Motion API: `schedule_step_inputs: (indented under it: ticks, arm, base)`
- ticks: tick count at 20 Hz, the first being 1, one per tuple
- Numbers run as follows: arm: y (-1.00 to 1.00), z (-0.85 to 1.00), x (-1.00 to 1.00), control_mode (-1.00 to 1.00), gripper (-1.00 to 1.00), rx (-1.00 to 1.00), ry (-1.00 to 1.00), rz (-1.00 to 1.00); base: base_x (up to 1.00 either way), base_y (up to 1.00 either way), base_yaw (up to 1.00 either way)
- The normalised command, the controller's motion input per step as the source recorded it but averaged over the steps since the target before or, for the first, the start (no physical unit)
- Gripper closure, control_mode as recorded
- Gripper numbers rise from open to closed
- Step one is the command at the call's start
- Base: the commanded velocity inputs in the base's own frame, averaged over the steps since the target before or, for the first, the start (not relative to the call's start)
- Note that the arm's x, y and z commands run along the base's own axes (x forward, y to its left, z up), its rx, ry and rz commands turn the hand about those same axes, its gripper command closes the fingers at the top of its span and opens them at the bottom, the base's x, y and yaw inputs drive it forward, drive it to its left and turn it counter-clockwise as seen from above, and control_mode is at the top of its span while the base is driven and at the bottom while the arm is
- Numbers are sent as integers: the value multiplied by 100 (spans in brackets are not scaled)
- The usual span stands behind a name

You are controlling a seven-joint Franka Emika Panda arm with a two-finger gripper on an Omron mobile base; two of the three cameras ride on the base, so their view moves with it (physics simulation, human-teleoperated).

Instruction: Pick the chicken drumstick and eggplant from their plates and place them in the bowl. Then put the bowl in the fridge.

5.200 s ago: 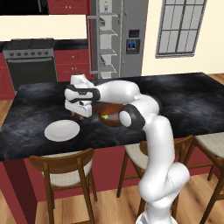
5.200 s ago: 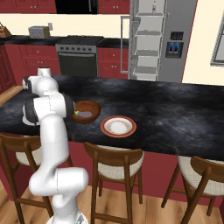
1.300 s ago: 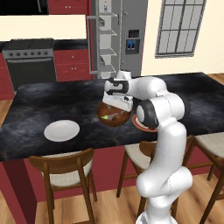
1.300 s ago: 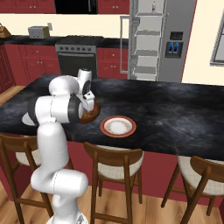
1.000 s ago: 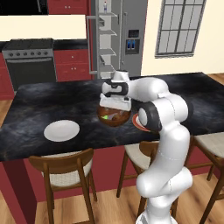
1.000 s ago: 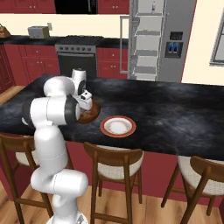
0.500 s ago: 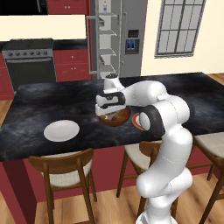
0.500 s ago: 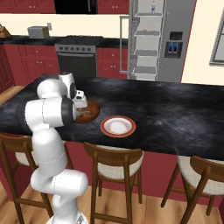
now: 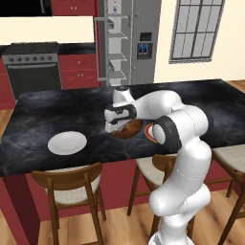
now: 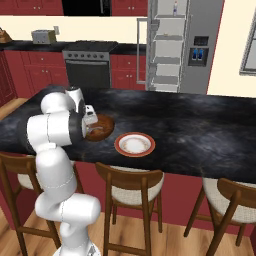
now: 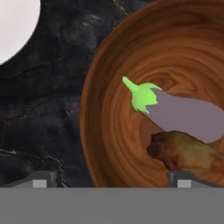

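Tall grey stainless-steel fridge [image 9: 143, 43] at back wall, door swung open, white shelves showing. Long black marbled island counter [image 10: 200, 125] in front. Round deep brown wooden bowl [image 11: 113, 131] on counter, just beside orange-rimmed round plate [image 10: 135, 144]; plain white round plate [image 9: 67, 142] well apart, toward counter's left end. Inside bowl: pale greyish-lavender oblong eggplant [image 11: 183, 111], green stem cap pointing toward bowl wall; reddish-brown chicken drumstick [image 11: 183, 153] touching it. Two-finger gripper [image 11: 111, 179] spread wide, straddling bowl's near rim, one tip outside the wall, one inside by drumstick. Contact with rim: probably none, hard to confirm.
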Motion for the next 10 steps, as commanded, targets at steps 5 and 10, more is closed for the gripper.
schedule_step_inputs:
  ticks: [5,10]
  arm:
    - [1,-12,17,-100,-100,-5,-1,11]
    - [11,-19,10,-100,-100,-7,0,1]
  base:
    - [0,0,0]
    - [0,0,0]
